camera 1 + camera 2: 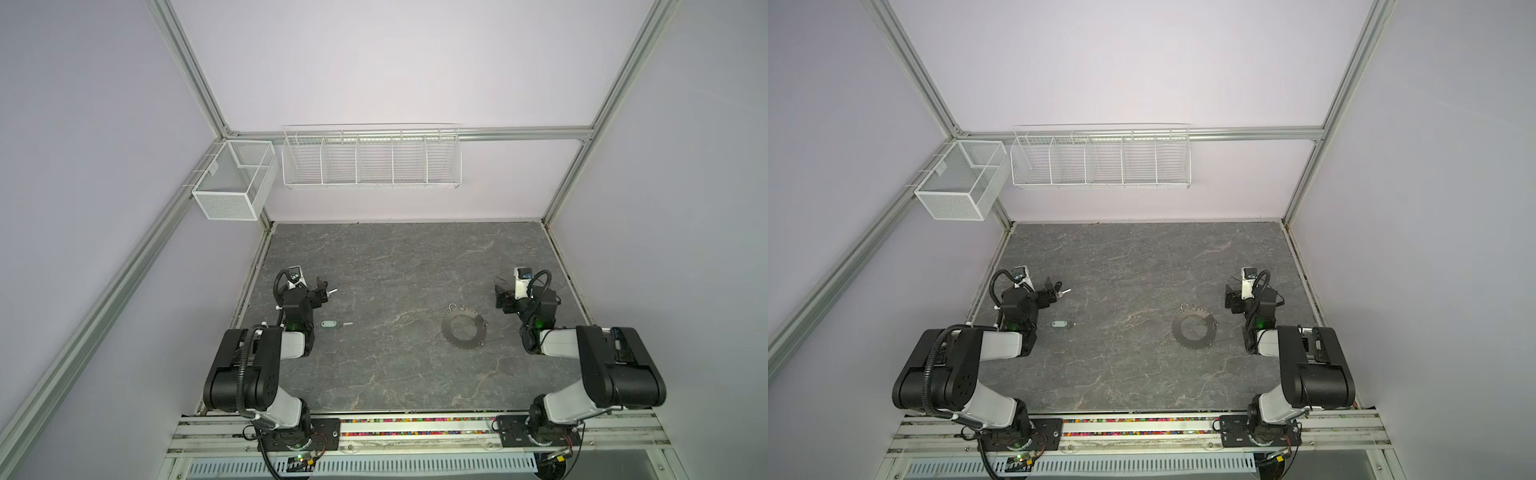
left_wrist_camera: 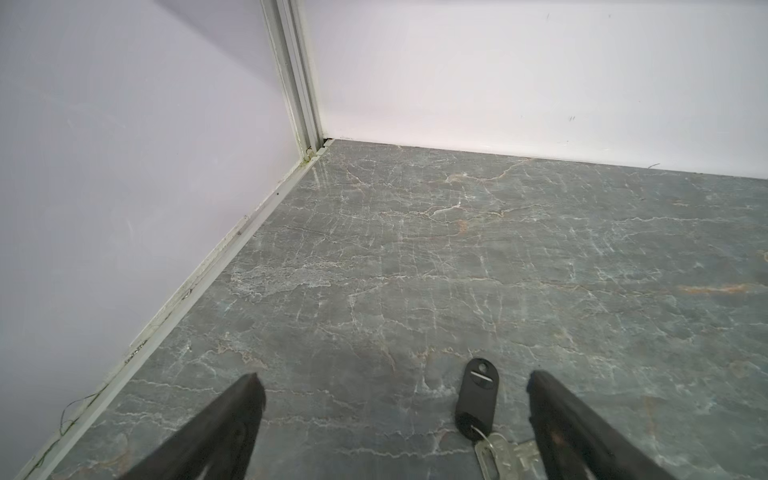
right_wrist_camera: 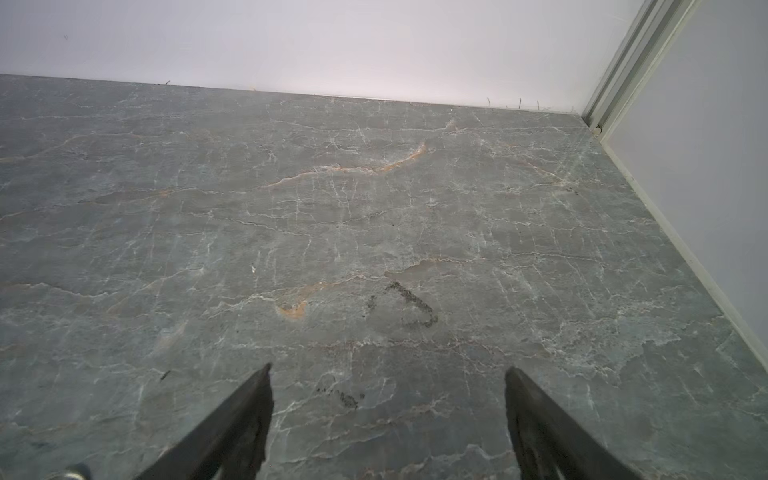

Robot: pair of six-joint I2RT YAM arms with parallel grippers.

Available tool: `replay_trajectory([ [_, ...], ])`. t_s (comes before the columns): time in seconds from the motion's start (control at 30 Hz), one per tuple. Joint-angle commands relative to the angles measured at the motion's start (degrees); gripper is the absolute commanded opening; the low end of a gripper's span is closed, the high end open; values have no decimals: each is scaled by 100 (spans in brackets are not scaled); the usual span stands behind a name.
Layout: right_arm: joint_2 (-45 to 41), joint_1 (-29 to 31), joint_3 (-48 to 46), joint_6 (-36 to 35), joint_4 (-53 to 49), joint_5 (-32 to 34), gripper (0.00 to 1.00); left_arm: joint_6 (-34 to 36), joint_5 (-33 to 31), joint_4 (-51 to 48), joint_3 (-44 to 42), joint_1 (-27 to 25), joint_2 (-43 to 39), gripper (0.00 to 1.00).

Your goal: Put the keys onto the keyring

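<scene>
The keyring [image 1: 463,326] [image 1: 1194,327], a flat grey metal disc with a wide hole and small wire loops, lies on the table right of centre. A key with a pale mint head [image 1: 332,324] [image 1: 1061,324] lies flat on the left. The black-headed key [image 2: 477,399] [image 1: 331,292] rests on the table between my left gripper's fingers, close to one of them and untouched. My left gripper [image 2: 394,376] [image 1: 322,291] is open. Low over bare table, right of and behind the keyring, my right gripper [image 3: 388,368] [image 1: 500,296] is open with nothing in it.
The grey marble-patterned table [image 1: 395,374] is enclosed by white walls at the left, right and back. A mesh basket [image 1: 235,178] hangs on the left wall and a long wire rack [image 1: 372,158] on the back wall. A metal rail [image 1: 415,428] carrying both arm bases runs along the front edge.
</scene>
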Motion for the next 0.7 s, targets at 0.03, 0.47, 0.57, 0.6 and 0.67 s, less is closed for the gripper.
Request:
replay_trajectory([
  [0.03,-34,20,56,53,38,43,88,-98,-17,106,53,25,26,99],
  [0.47,-18,-16,70,87,22,-1,88,-113,-13,100,58,30,26,99],
  [0.57,-23,-16,75,87,25,4,88,-115,-24,106,60,30,35,99],
  [0.6,-23,-20,78,87,28,3,88,-116,-25,102,60,30,37,99],
  [0.67,-23,-16,74,87,20,0,88,-116,-25,104,56,30,44,99],
])
